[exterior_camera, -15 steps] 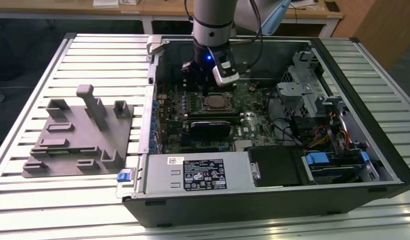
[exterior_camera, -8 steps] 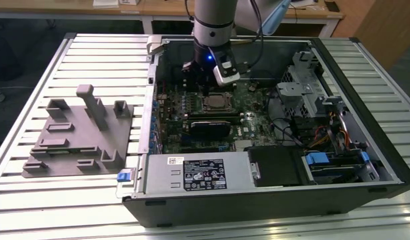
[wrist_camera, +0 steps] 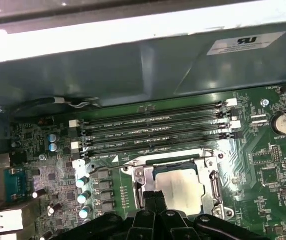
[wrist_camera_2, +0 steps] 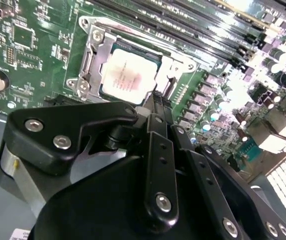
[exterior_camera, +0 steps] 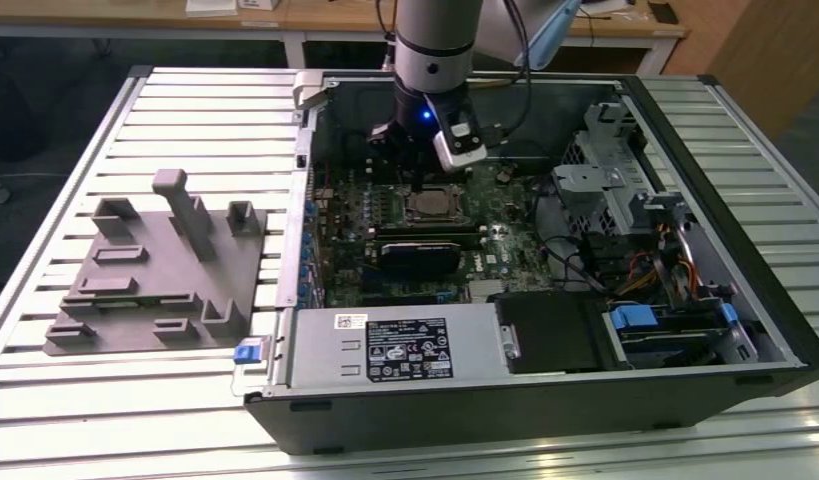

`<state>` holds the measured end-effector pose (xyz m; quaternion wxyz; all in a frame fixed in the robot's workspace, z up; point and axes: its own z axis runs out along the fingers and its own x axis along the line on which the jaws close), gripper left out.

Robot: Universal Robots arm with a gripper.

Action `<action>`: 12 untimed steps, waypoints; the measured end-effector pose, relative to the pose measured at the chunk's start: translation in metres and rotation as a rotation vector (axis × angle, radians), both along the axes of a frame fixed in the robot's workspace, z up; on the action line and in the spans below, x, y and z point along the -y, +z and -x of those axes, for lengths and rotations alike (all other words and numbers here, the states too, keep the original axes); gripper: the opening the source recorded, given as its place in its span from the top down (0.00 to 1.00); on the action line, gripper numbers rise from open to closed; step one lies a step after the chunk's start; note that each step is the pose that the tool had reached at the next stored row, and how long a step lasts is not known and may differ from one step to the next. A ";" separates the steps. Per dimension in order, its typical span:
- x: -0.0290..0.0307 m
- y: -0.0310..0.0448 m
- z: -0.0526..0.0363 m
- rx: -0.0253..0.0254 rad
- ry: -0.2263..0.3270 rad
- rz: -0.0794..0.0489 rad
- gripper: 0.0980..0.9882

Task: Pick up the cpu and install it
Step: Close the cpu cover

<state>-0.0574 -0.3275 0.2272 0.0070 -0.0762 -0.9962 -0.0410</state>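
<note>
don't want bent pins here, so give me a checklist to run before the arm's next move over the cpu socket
1. cpu in the socket: ok, it lies inside the metal frame in both wrist views.
2. cpu seated flat: cannot tell.
3. gripper empty: ok, jaws shut on nothing.
4. gripper clear of the cpu: cannot tell, its tips sit right at the cpu's edge.
5. socket latched over the cpu: cannot tell.
6. grey tray out of the way: ok, it sits on the table outside the computer case.
</note>
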 end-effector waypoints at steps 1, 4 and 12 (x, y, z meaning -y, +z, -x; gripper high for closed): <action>0.0000 0.0000 -0.0009 0.0000 0.000 0.000 0.99; 0.0000 0.0000 -0.0044 0.0001 0.000 0.000 0.99; 0.0000 0.0000 -0.0149 0.0000 0.000 0.000 0.99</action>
